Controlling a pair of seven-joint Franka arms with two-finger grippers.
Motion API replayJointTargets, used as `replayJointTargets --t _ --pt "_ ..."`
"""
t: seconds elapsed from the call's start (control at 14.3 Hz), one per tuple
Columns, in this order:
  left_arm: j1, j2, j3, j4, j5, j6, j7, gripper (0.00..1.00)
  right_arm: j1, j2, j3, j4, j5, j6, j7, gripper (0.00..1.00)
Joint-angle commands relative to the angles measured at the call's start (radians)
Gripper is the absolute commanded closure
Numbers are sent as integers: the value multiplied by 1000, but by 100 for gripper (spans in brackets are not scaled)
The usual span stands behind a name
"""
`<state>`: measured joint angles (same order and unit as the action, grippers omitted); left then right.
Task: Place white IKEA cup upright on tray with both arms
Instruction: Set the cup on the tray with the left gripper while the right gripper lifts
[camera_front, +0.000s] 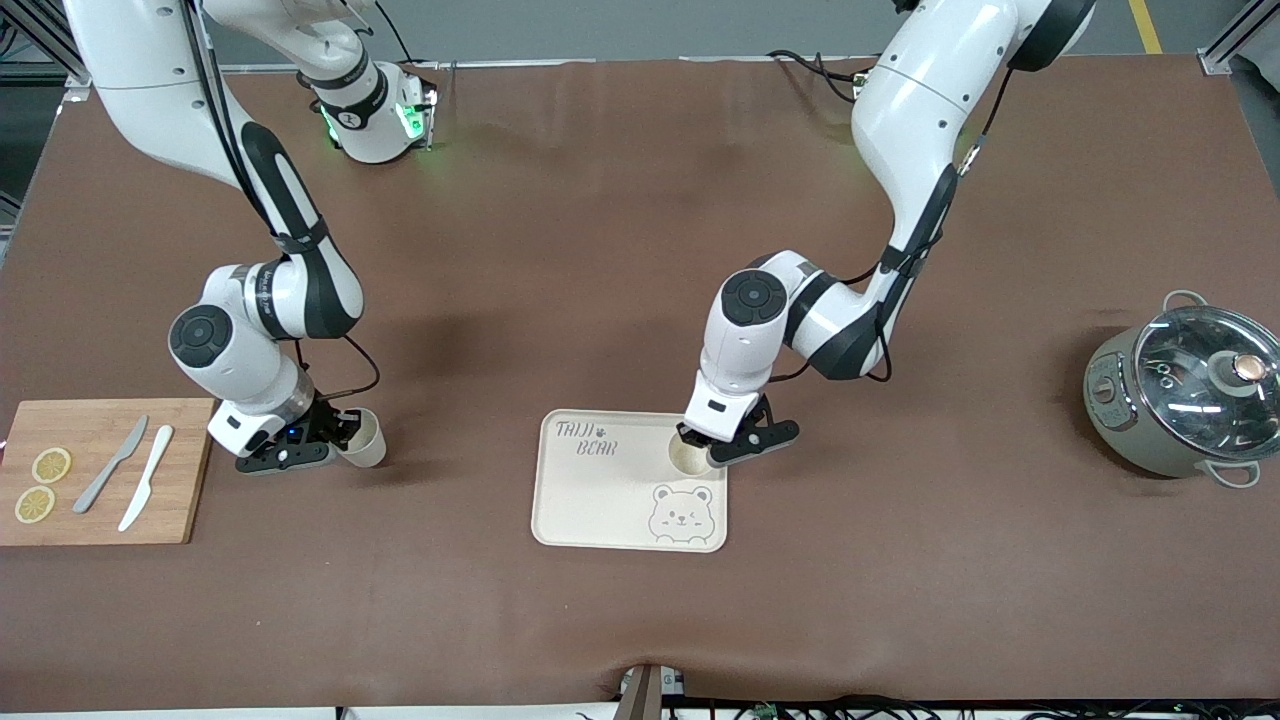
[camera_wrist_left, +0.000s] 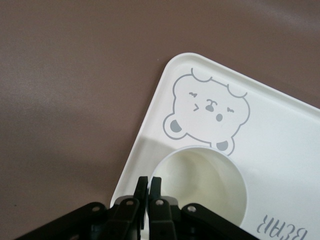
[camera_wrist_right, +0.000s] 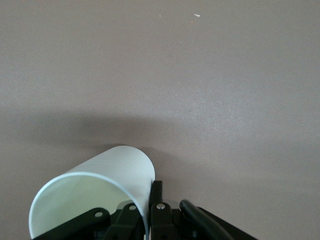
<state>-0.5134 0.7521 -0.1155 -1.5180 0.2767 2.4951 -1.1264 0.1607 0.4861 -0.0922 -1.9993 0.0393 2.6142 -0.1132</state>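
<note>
A white cup (camera_front: 688, 455) stands upright on the cream tray (camera_front: 600, 500), at its corner toward the left arm's end, above the bear drawing (camera_front: 681, 514). My left gripper (camera_front: 703, 447) is shut on this cup's rim; the left wrist view shows the fingers (camera_wrist_left: 143, 187) pinching the wall of the cup (camera_wrist_left: 205, 182) on the tray (camera_wrist_left: 285, 135). My right gripper (camera_front: 343, 440) is shut on the rim of a second white cup (camera_front: 366, 438), held tilted on its side low over the table beside the cutting board. The right wrist view shows that cup (camera_wrist_right: 100, 187) with its wall between the fingers (camera_wrist_right: 157, 192).
A wooden cutting board (camera_front: 180, 480) at the right arm's end carries two lemon slices (camera_front: 51, 464) and two knives (camera_front: 146, 476). A grey pot with a glass lid (camera_front: 1185, 395) stands at the left arm's end. Brown table (camera_front: 900, 560) lies around the tray.
</note>
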Motion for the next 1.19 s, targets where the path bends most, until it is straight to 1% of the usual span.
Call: replayJointTargets --t 0.0,0.14,0.21,0.28,0.35,0.42,0.49,0.56,0.63,0.77,0.98,1.12 --pt "-14 13 13 30 30 -12 -32 100 -3 -11 0 2 -6 -14 7 100" --pt "-14 18 14 30 32 -10 -30 100 -3 -12 0 2 -6 -14 7 100" --pt "-13 18 16 30 33 -9 -27 95 -3 -12 0 2 -6 -14 7 100" --pt "-13 18 16 30 33 -9 -27 70 -3 -15 0 2 -6 -16 9 100" --pt "-13 18 16 30 36 -9 -26 52 -3 -23 0 2 -6 -19 10 100" --pt "-13 18 14 30 47 -9 -26 37 -1 -35 2 4 -2 -37 12 100" --pt "-13 18 14 30 51 -10 -27 25 0 -49 2 16 19 -84 12 100" --pt "-13 18 14 30 52 -9 -29 9 0 -67 2 42 49 -153 10 100" --pt "-13 18 14 30 52 -10 -30 0 0 -82 0 71 62 -234 10 100" --pt "-13 12 14 30 52 -12 -32 0 0 -99 0 147 67 -375 20 100" --pt "-4 -14 14 28 47 -25 -30 0 14 -103 3 256 79 -524 122 100" --pt "3 -46 13 30 45 -120 -18 0 57 -103 3 303 96 -574 212 100"
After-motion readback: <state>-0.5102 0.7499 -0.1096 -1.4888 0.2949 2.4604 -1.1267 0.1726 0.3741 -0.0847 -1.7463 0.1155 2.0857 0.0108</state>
